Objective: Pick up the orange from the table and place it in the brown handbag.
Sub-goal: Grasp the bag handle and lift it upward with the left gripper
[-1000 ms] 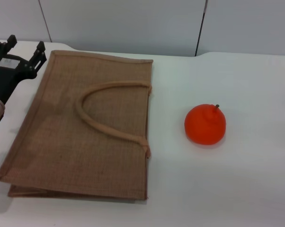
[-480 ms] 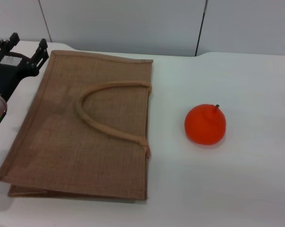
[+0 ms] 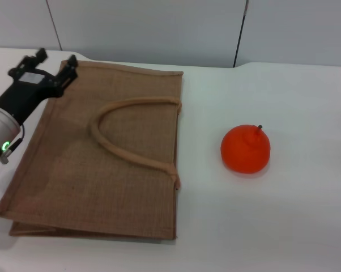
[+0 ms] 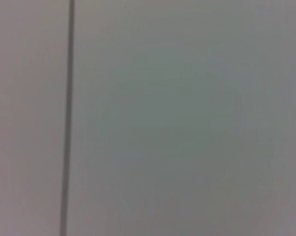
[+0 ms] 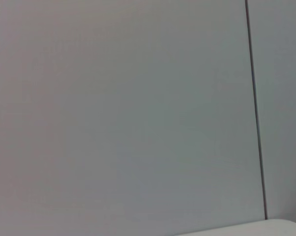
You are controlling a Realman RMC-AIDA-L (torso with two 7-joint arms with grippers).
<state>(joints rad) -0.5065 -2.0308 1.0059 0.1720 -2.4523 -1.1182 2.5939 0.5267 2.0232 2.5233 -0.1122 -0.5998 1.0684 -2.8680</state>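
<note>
Meanwhile my left gripper (image 3: 48, 65) hovers spread over the brown handbag (image 3: 102, 153); the orange (image 3: 245, 149) looks firm, smooth, best clasped around its middle.

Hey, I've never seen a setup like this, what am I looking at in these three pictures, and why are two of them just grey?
This is a two-armed robot at a white table. The main picture comes from a camera on its head, looking down at the work. A brown handbag lies flat there, one looped handle on top, and an orange sits apart from it on the robot's right, untouched.

The black thing at the bag's far left corner is the left gripper, hovering there with its fingers apart and holding nothing. The silver part with a green light is that arm's wrist.

The two grey pictures come from cameras on each wrist. Both are pointed at the plain wall panels, so they show only a seam line; the right wrist view also catches a sliver of the table's edge. The right arm appears in no picture.
</note>
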